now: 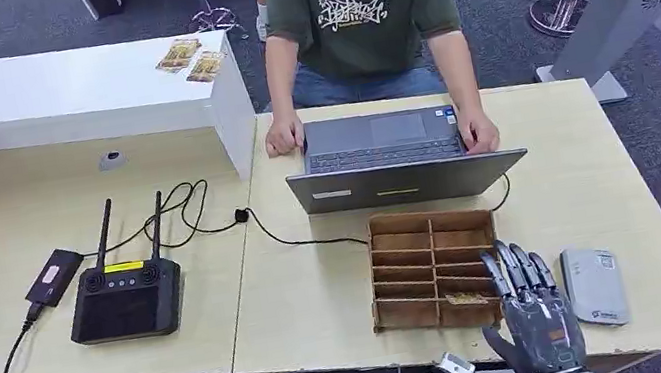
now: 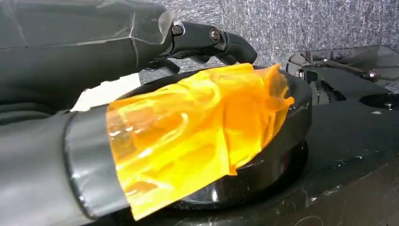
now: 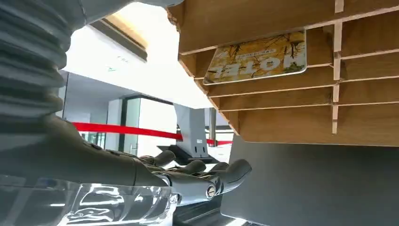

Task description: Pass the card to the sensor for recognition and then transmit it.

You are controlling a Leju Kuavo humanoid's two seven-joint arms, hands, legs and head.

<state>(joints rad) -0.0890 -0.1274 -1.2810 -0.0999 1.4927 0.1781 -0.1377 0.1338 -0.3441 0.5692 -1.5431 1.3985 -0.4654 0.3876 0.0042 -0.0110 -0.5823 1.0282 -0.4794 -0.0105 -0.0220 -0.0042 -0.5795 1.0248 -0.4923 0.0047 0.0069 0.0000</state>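
R grey many-fingered hand fingers straight, together, holding nothing | yellow printed hotel card in brown wooden divider tray slot just ahead-left | white flat sensor box just right | tip: slide fingertips under card edge, pinch gently.

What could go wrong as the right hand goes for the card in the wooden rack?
1. The card stands tilted in a narrow slot of the rack; the right hand may fail to pinch it.
2. The rack looks light, so a push could slide it into the laptop just behind.
3. The sensor lies close beside the hand and could get knocked.
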